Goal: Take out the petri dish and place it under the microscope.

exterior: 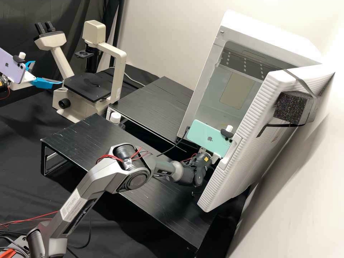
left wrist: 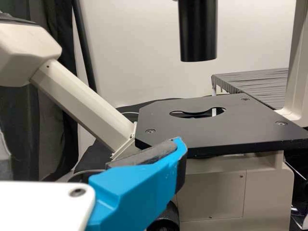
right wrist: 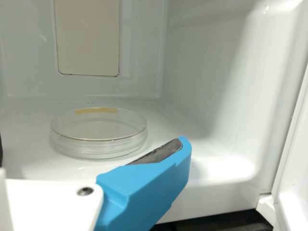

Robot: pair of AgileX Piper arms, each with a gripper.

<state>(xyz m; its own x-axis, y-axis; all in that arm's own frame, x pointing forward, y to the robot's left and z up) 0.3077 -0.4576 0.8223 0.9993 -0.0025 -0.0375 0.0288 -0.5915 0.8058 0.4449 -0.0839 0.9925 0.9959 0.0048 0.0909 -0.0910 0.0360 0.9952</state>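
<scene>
petri dish (right wrist: 98, 132) is at 12 o'clock from the right gripper (right wrist: 92, 150), def the nearer one, spread wide and holding nothing

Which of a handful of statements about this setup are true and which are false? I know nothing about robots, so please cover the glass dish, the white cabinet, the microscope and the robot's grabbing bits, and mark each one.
1. The petri dish lies inside the white cabinet. True.
2. The cabinet's door is closed. False: it stands open.
3. The right end effector is gripping the dish. False: the dish rests on the cabinet's floor, ungripped.
4. The left end effector is near the microscope. True.
5. The microscope's stage is white. False: it is black.
</scene>
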